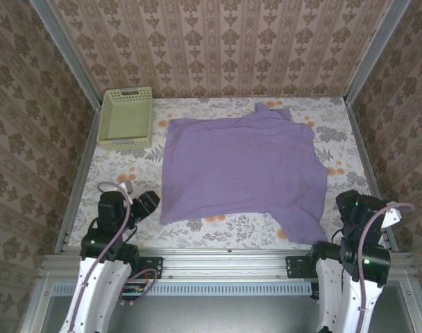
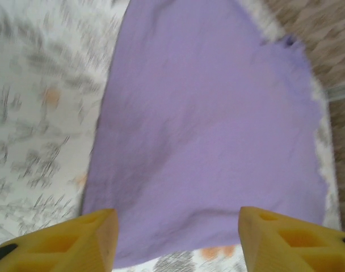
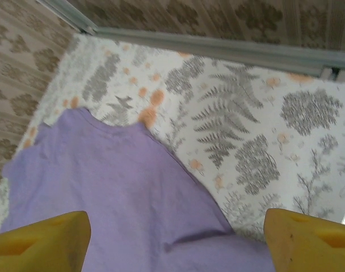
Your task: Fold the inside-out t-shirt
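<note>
Left pincer (image 2: 178, 238) hangs with jaws apart, gripping nothing, just off the near left corner of the t-shirt (image 1: 242, 166). That shirt lies spread over the middle of the table (image 1: 114, 166), right of the basket (image 1: 126, 118). It looks light and limp, best pinched at its corners. Right pincer (image 3: 175, 238) gapes empty over the near right corner. Sleeves and seams are hard to make out.

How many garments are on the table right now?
1: the purple t-shirt spread on the table, right of the green basket in its far-left corner. Another could lie hidden underneath.
</note>
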